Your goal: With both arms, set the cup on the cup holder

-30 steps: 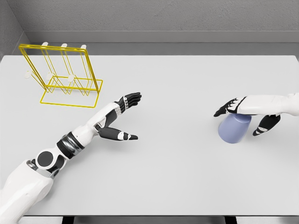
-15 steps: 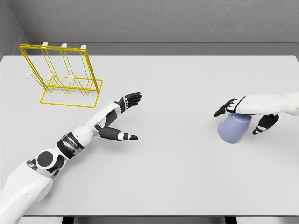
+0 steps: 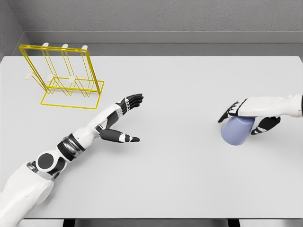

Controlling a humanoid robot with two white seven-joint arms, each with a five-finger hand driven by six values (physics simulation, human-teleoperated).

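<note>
A pale blue cup [image 3: 236, 133] stands on the grey table [image 3: 189, 85] at the right. My right hand [image 3: 238, 122] lies over its top: the dark fingers [image 3: 227, 112] curl down the cup's far left side and the thumb [image 3: 263, 126] presses against its right side. The yellow wire cup holder [image 3: 64, 75] with white pegs stands at the back left. My left hand [image 3: 133, 119] hovers open at the middle left, fingers stretched toward the right, thumb spread, holding nothing.
A grey wall runs behind the table's far edge. The table's front edge lies near my left shoulder [image 3: 28, 187].
My right thumb has swung in against the cup and the fingers have dipped lower around it. The cup and my left arm have not moved.
</note>
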